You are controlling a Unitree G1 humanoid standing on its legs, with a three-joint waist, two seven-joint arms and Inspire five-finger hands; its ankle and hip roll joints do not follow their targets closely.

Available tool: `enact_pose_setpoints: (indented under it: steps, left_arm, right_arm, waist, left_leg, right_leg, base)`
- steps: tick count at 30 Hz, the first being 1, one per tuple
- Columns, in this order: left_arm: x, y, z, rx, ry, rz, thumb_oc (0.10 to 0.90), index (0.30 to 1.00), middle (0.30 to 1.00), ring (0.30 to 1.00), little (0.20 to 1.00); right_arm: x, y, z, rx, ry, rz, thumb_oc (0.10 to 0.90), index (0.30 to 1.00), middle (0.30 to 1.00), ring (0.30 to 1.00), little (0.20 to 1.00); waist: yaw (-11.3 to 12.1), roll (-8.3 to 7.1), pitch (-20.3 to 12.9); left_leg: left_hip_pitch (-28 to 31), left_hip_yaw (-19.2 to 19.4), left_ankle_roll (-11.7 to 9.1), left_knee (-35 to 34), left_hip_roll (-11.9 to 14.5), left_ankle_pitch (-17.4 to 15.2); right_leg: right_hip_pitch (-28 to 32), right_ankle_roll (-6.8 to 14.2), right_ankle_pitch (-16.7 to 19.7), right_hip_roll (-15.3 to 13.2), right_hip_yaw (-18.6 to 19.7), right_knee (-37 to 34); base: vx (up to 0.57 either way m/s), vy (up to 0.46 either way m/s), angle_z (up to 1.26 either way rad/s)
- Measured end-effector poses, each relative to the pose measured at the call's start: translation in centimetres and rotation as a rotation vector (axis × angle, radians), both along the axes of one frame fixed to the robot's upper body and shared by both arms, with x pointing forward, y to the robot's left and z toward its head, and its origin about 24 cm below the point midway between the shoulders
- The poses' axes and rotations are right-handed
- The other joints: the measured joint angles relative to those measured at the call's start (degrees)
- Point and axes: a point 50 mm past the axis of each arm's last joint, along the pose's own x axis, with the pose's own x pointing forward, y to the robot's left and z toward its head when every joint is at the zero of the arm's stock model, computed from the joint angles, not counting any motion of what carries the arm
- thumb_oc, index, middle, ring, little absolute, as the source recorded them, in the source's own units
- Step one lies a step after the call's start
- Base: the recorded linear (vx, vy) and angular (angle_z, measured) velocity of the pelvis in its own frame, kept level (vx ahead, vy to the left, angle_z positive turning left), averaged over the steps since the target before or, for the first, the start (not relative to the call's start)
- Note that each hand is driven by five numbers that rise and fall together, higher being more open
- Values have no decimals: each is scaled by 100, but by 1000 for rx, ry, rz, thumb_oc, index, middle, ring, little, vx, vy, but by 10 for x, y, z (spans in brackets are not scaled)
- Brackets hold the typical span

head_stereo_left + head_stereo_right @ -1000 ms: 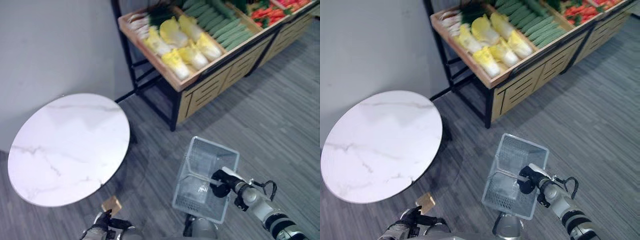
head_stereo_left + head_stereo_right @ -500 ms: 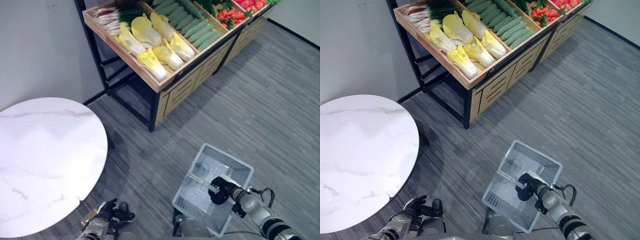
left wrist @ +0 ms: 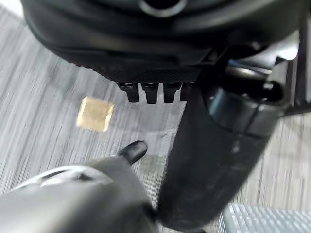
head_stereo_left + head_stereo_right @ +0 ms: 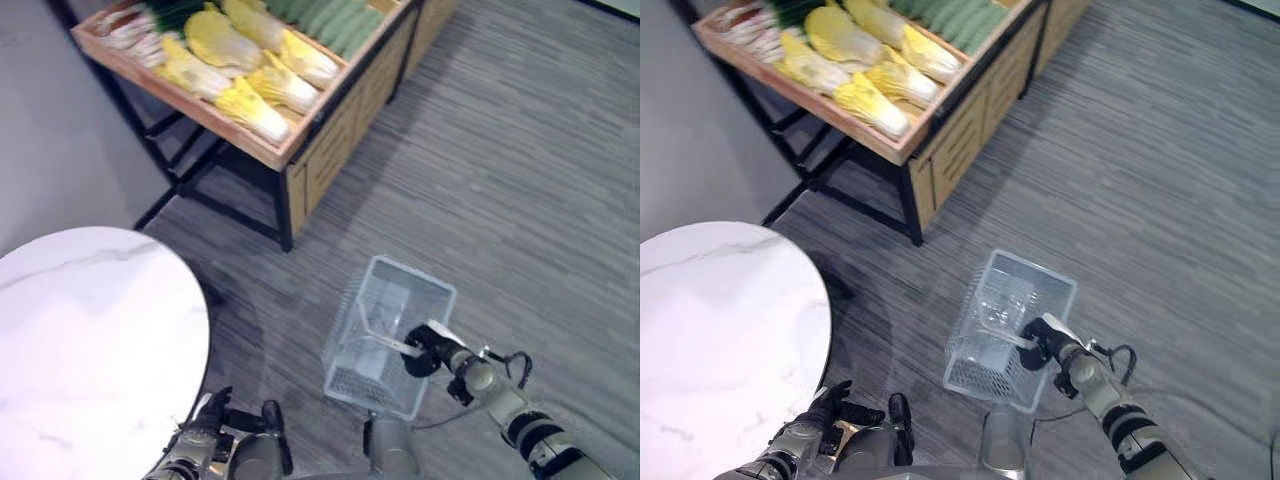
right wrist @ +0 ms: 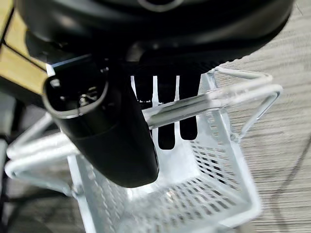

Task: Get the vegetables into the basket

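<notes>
A clear plastic basket point(image 4: 352, 318) hangs empty just above the grey floor, a little right of centre. My right hand point(image 4: 424, 352) is shut on its handle point(image 5: 210, 103), fingers point(image 5: 166, 127) curled over the bar. The vegetables lie in a wooden stand point(image 4: 322, 132) at the far left: pale yellow cabbages point(image 4: 250, 96), green cucumbers point(image 4: 330, 14) behind them, and white-stemmed greens point(image 4: 128, 26) at the stand's end. My left hand point(image 4: 213, 426) hangs low at my side near the table's edge, fingers point(image 3: 150, 92) relaxed and holding nothing.
A round white marble table point(image 4: 80, 340) stands at my left, close to the left hand. The stand rests on black metal legs point(image 4: 285, 215). A small tan square point(image 3: 95, 114) lies on the floor. Open grey floor stretches to the right of the stand.
The whole picture has shifted as the camera moved: stand and table sit differently in frame. My right hand has kept its hold on the basket's handle; the left hand has stayed low.
</notes>
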Motion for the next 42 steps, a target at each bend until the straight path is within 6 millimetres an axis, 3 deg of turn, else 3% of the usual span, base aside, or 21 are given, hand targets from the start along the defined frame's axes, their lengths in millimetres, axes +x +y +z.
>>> enact_pose_setpoints:
  steps: [1, 2, 3, 4, 5, 8, 10, 11, 15, 20, 24, 26, 28, 30, 32, 33, 34, 35, 36, 38, 42]
  left_arm:
    - [2, 1, 1, 5, -5, -2, 900, 1000, 1000, 1000, 1000]
    - [2, 5, 2, 17, -4, -6, 900, 1000, 1000, 1000, 1000]
    - [1, 3, 1, 15, -4, -20, 900, 1000, 1000, 1000, 1000]
    - [0, 2, 1, 12, 1, -23, 900, 1000, 1000, 1000, 1000]
    - [-1, 3, 0, 6, 7, -18, 900, 1000, 1000, 1000, 1000]
    - [-16, 5, -5, 8, 52, -4, 900, 1000, 1000, 1000, 1000]
    - [-20, 8, -5, 14, 64, 0, 900, 1000, 1000, 1000, 1000]
    - [-22, 8, -6, 13, 73, 5, 900, 1000, 1000, 1000, 1000]
    - [-36, -3, -14, -30, 109, 45, 900, 1000, 1000, 1000, 1000]
    - [-37, -9, -16, -48, 116, 43, 900, 1000, 1000, 1000, 1000]
    - [-38, -12, -17, -57, 118, 42, 900, 1000, 1000, 1000, 1000]
    - [-40, -16, -18, -66, 127, 44, 900, 1000, 1000, 1000, 1000]
    - [-44, -19, -20, -71, 142, 48, 900, 1000, 1000, 1000, 1000]
    - [-46, -14, -20, -59, 150, 54, 900, 1000, 1000, 1000, 1000]
    - [-43, -16, -20, -66, 146, 50, 900, 1000, 1000, 1000, 1000]
    - [-43, -21, -21, -73, 147, 39, 900, 1000, 1000, 1000, 1000]
    - [-47, -26, -23, -84, 160, 32, 900, 1000, 1000, 1000, 1000]
    - [-48, -27, -23, -89, 161, 34, 900, 1000, 1000, 1000, 1000]
    - [-49, -28, -24, -92, 167, 33, 900, 1000, 1000, 1000, 1000]
    - [-49, -27, -24, -95, 168, 30, 900, 1000, 1000, 1000, 1000]
    - [-53, -26, -24, -96, 171, 36, 900, 1000, 1000, 1000, 1000]
  right_arm:
    - [1, 1, 1, 1, -9, 3, 400, 300, 300, 300, 300]
    - [-2, 2, 0, 3, -6, 2, 400, 300, 300, 300, 300]
    - [2, -1, 2, -7, -4, -2, 400, 300, 300, 300, 300]
    - [4, -3, 4, -11, -12, -15, 400, 300, 300, 300, 300]
    - [4, -6, 4, -13, -12, -27, 400, 300, 300, 300, 300]
    - [-6, -11, -2, -11, 26, -52, 400, 300, 300, 300, 300]
    - [-9, -11, -5, -10, 39, -53, 400, 300, 300, 300, 300]
    - [-13, -13, -7, -13, 52, -57, 400, 300, 300, 300, 300]
    - [-25, -25, -13, -61, 103, -52, 400, 300, 300, 300, 300]
    - [-39, -49, -15, -138, 148, -78, 400, 300, 300, 300, 300]
    - [-42, -44, -19, -119, 161, -71, 400, 300, 300, 300, 300]
    - [-47, -41, -24, -109, 178, -73, 400, 300, 300, 300, 300]
    - [-53, -44, -27, -116, 195, -85, 400, 300, 300, 300, 300]
    - [-60, -45, -33, -117, 222, -102, 400, 300, 300, 300, 300]
    - [-60, -46, -33, -122, 220, -106, 400, 300, 300, 300, 300]
    - [-60, -47, -33, -126, 224, -107, 400, 300, 300, 300, 300]
    - [-61, -49, -33, -131, 227, -113, 400, 300, 300, 300, 300]
    - [-63, -46, -36, -119, 241, -111, 400, 300, 300, 300, 300]
    - [-69, -45, -40, -116, 261, -119, 400, 300, 300, 300, 300]
    - [-78, -46, -46, -121, 294, -139, 400, 300, 300, 300, 300]
    - [-82, -41, -50, -107, 313, -141, 400, 300, 300, 300, 300]
  waist:
    - [-61, -3, -2]
    - [-98, -100, -25]
    - [-51, -13, 5]
    - [67, 171, 0]
    - [113, 263, -8]
    - [198, 402, -95]
    - [253, 312, -194]
    - [359, 311, -245]
    - [335, 657, -463]
    - [242, 756, -609]
    - [201, 752, -640]
    - [262, 870, -717]
    - [266, 974, -776]
    - [267, 902, -856]
    - [349, 830, -894]
    - [337, 756, -925]
    - [329, 780, -957]
    - [330, 887, -1023]
    - [301, 924, -1056]
    - [309, 793, -1059]
    - [311, 821, -1052]
  left_leg:
    - [-17, 110, 60, 62, 15, -25]
    - [-18, 204, 103, 166, -31, -42]
    - [26, 402, 139, 167, 96, -33]
    - [64, 712, 125, 79, 396, 47]
    - [199, 832, 113, -81, 489, 129]
    - [602, 992, 44, -542, 559, 337]
    - [643, 1054, -10, -571, 536, 390]
    - [687, 1037, -77, -565, 484, 448]
    - [724, 734, -91, -472, 781, 608]
    - [687, 303, -385, -474, 1132, 802]
    - [653, 152, -452, -570, 1206, 845]
    - [580, 79, -481, -599, 1262, 863]
    - [566, 19, -514, -552, 1404, 906]
    - [554, -174, -662, -277, 1494, 954]
    - [351, -882, -793, -97, 1364, 1515]
    - [361, -1760, -891, -275, 841, 1242]
    - [551, -1982, -832, -966, 441, 1093]
    - [589, -1621, -561, -1110, 376, 1124]
    - [608, -1565, -324, -1086, 488, 941]
    - [579, -1415, -227, -1113, 399, 930]
    - [581, -1268, -122, -1107, 186, 806]
  right_leg:
    - [-73, 131, 16, 5, -95, -33]
    - [-53, 239, -858, -48, -378, -40]
    - [-83, 182, -1512, -36, -893, -22]
    - [-153, -51, -1641, -40, -1664, 315]
    - [-106, -122, -1572, -81, -1976, 664]
    - [296, -3, -1699, -257, -1810, 1619]
    - [635, 12, -1710, -357, -1850, 1593]
    - [1011, -59, -1648, -258, -1982, 1140]
    - [1433, -140, -1561, 151, -2002, 457]
    - [1477, -332, -1621, 518, -2033, 415]
    - [1445, -357, -1616, 607, -2091, 411]
    - [1311, -354, -1649, 641, -2103, 523]
    - [1114, -460, -1870, 667, -2125, 1008]
    - [592, -741, -2740, 524, -1958, 2370]
    - [673, -752, -2723, 572, -1822, 2071]
    - [734, -745, -2426, 589, -1508, 1738]
    - [854, -651, -2266, 647, -1414, 1287]
    - [930, -773, -1968, 888, -1536, 870]
    - [926, -805, -1885, 1056, -1598, 821]
    - [883, -714, -1825, 986, -1516, 742]
    - [967, -591, -1536, 831, -1387, 404]
  base:
    - [-97, 98, -100]
    - [-105, 81, -65]
    - [-94, 73, -96]
    - [-52, 61, -118]
    - [-44, 40, -96]
    - [-42, -1, -42]
    - [-43, -59, -25]
    - [-30, -183, -28]
    - [0, -156, -16]
    - [-47, -203, -3]
    - [-45, -146, 12]
    - [-67, -255, 3]
    - [-57, -292, 0]
    - [-25, -127, 1]
    - [23, -43, -20]
    - [35, 17, -35]
    - [20, 49, -64]
    - [17, 128, -57]
    - [17, 132, -43]
    - [63, 158, -23]
    - [55, 133, -17]
